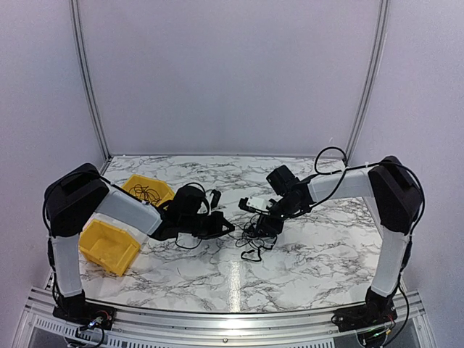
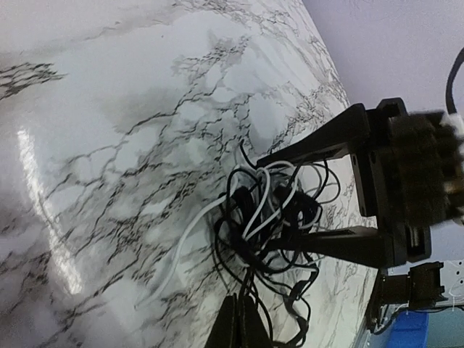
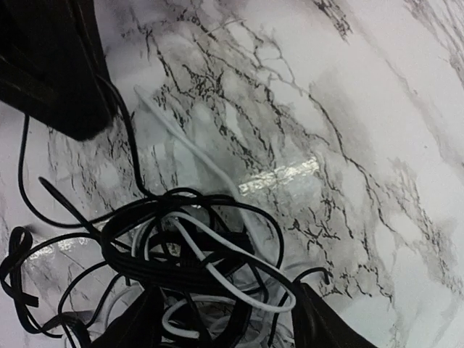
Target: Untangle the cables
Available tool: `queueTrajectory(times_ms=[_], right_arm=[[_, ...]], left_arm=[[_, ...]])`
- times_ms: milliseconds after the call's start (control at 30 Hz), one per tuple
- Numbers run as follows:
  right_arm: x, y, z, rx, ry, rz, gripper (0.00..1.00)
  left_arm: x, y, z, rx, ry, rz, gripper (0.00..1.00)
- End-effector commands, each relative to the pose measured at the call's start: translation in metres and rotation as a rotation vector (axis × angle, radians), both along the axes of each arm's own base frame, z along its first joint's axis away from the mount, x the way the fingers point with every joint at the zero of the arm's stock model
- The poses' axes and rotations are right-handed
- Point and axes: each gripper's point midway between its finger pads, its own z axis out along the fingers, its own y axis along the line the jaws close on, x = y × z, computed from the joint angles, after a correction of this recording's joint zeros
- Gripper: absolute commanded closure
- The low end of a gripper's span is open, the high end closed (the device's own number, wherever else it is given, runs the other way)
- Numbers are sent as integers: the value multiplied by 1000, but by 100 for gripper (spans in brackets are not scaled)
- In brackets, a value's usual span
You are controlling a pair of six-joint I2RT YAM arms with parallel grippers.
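Observation:
The cables (image 1: 255,239) lie as a knotted clump of thin black and white wires on the marble table, between my two grippers. In the left wrist view the clump (image 2: 268,217) sits just ahead of my left gripper (image 2: 243,299), whose fingers are pressed together on a black strand leading out of it. My right gripper (image 3: 226,293) is open, with one finger (image 3: 326,326) on each side of the clump (image 3: 181,254). Its two fingers also show in the left wrist view (image 2: 319,148), straddling the clump. From above, the left gripper (image 1: 229,227) is left of the clump and the right gripper (image 1: 265,223) is over it.
A yellow bin (image 1: 161,185) holding more thin black wires stands at the back left. A second yellow bin (image 1: 109,245) sits under the left arm. A white cable tail (image 2: 174,254) trails off the clump. Frame rails edge the table.

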Motion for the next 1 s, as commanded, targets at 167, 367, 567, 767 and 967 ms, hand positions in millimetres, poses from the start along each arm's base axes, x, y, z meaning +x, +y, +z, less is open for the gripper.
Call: queueTrajectory(times_ms=[167, 367, 567, 767, 967], right_arm=[[2, -12, -34, -71, 28, -36, 70], [6, -23, -43, -78, 58, -74, 77], [14, -34, -45, -81, 70, -117, 79], [21, -46, -49, -90, 85, -159, 81], [26, -52, -50, -109, 79, -180, 81]], left_arm=[[1, 70, 68, 61, -182, 145, 100], [9, 148, 122, 384, -373, 313, 100], [6, 224, 217, 543, -580, 494, 100], [-13, 279, 312, 573, -738, 646, 100], [-34, 309, 390, 545, -839, 714, 100]])
